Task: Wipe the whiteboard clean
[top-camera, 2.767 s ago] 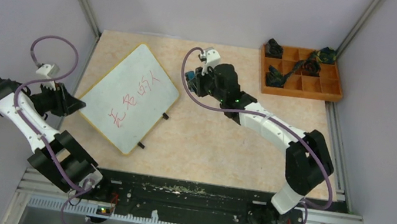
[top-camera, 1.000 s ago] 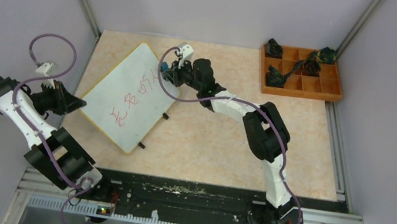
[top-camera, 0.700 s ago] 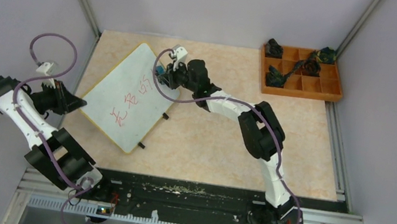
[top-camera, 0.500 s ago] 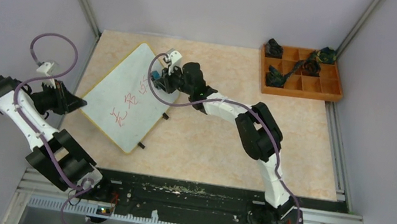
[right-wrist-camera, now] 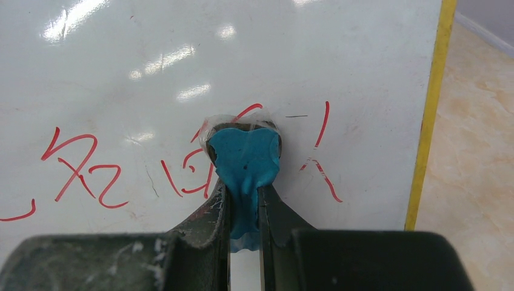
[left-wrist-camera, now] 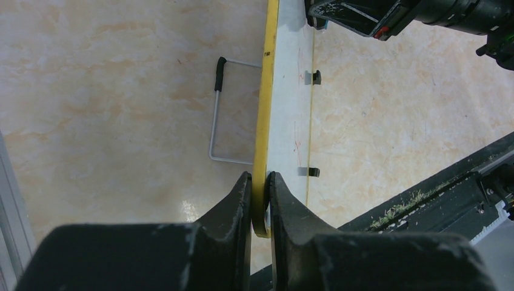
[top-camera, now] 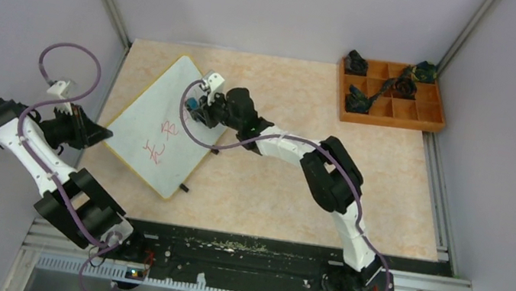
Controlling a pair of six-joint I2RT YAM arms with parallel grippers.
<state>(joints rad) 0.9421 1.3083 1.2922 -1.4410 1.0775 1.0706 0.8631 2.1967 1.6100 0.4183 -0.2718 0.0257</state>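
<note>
Surface: beige marbled table top (top-camera: pixel 297 174), enclosed by plain lilac-grey walls (top-camera: pixel 284 3) on the left, far and right sides. A black rail (top-camera: pixel 246 256) ran along the near edge. An orange-brown compartment tray (top-camera: pixel 397 122) sat in the far right corner.

The whiteboard (top-camera: pixel 142 124) lay on the left half of the table, turned diagonally, its long axis running from far right to near left. Its face was up, and a wire foot (left-wrist-camera: pixel 213 121) showed beneath it. Red handwriting (right-wrist-camera: pixel 79 163) was on the face.

The left gripper (left-wrist-camera: pixel 259 182) was clamped on the board's yellow edge (left-wrist-camera: pixel 265 109) at the left corner. The right gripper (right-wrist-camera: pixel 244 182) was closed on a blue eraser wad (right-wrist-camera: pixel 245 157), which sat against the face among the red strokes, near the far right edge.
</note>
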